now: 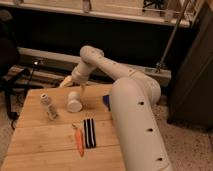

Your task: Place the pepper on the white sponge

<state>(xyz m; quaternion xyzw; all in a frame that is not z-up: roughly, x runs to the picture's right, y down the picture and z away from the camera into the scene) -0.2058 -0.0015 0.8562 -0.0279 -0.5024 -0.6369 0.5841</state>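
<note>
One slender, tapered orange pepper lies near the front of the light wooden table, just beside a black-and-white striped strip. My gripper hangs over the back part, just above a white rounded object; it is open and empty. Small clear bottle stands near that. Bulky white arm blocks the table's right side, part-hiding a blue item.

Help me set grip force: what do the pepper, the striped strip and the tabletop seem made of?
Pepper: evenly orange and smooth, probably plastic or rubber, though real produce is possible. Striped strip: flat and matte, likely fabric or foam. Tabletop: pale wood, matte, with plank seams showing. The gripper hangs over the table's far side, well behind the pepper.
</note>
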